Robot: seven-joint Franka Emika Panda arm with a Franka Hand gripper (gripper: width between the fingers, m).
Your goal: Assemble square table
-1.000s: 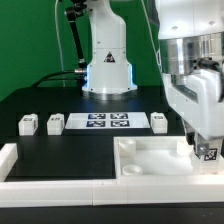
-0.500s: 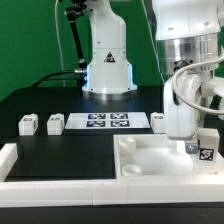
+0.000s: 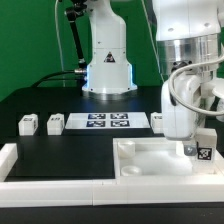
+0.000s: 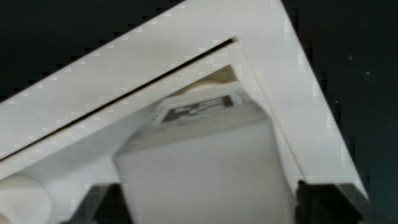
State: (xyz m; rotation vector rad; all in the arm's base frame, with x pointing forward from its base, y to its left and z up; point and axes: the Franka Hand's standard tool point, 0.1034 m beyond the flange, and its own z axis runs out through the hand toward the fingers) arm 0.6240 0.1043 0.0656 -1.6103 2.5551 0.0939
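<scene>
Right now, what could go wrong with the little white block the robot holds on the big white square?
The small white block leg in the gripper stands seated at a corner of the white square plastic slab. If it is lowered slightly off, it might miss the recess and jam. Pressing down could also nudge the slab sideways.

Tagged white leg [image 4: 196,165] between the white slab's [image 4: 178,50] two converging edges.
</scene>
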